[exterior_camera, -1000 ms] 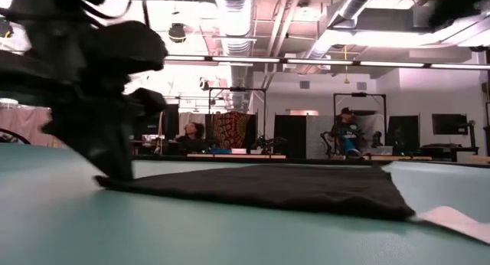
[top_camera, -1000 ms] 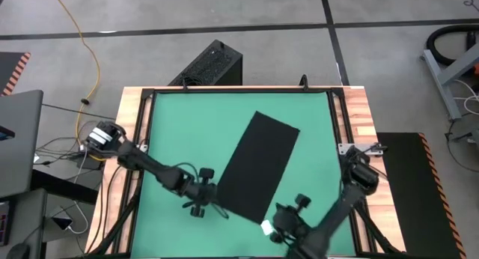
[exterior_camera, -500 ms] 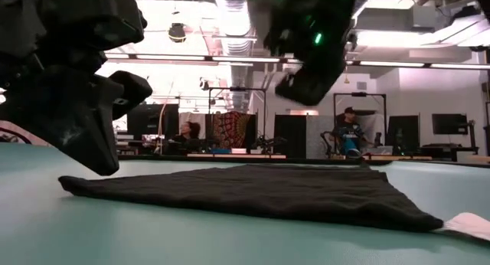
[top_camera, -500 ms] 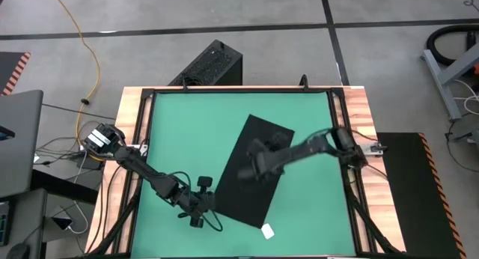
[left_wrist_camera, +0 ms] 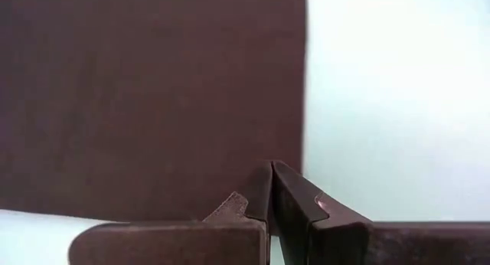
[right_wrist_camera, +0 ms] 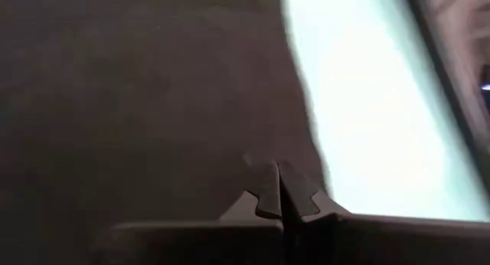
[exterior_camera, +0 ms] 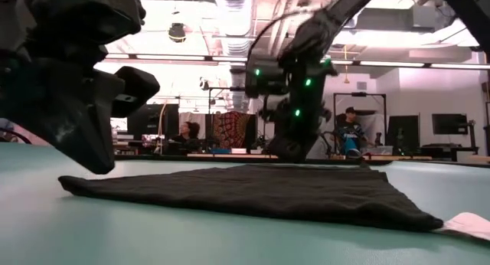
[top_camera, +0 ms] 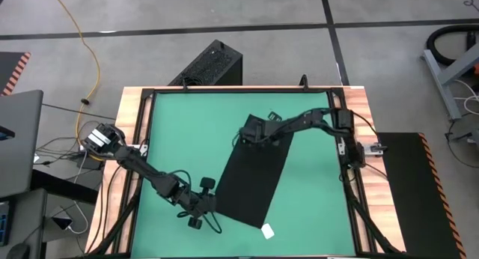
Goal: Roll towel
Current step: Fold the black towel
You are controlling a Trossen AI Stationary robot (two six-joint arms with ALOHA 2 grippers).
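High view has the towel (top_camera: 254,171) lying flat and diagonal on the green desk (top_camera: 187,132). Left gripper (top_camera: 212,206) sits at its near-left corner, jaws clenched. Right gripper (top_camera: 241,135) is over the far end, jaws clenched too.

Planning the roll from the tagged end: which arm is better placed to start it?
Left, probably. Its gripper sits at the towel's near corner, close to the white tag; the right gripper is over the far end.
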